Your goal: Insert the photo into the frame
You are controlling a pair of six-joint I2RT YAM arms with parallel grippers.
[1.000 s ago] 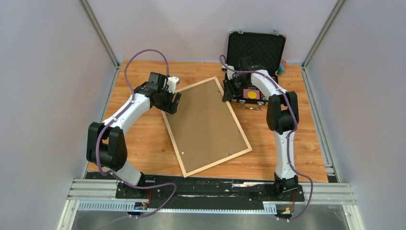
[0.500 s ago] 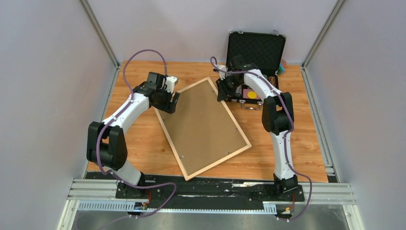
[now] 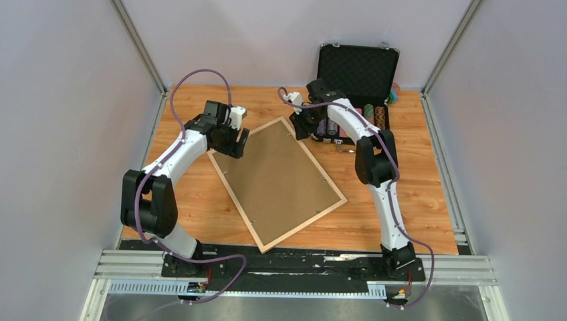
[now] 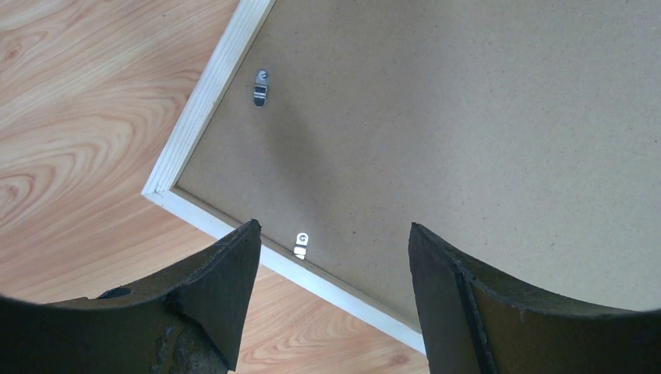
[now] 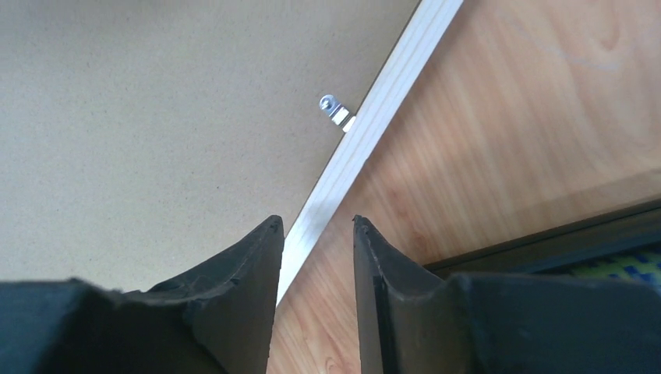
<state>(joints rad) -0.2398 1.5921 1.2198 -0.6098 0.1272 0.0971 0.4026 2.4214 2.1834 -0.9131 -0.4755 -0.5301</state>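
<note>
Top external: frame (image 3: 303,225) shifts with right gripper (image 3: 299,127), slightly parted over it; left gripper (image 3: 235,144) spread; we judge repositioning, photo unseen.

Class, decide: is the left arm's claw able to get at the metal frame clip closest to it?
Probably yes: the open left claw hangs over that clip, nothing between them.
</note>
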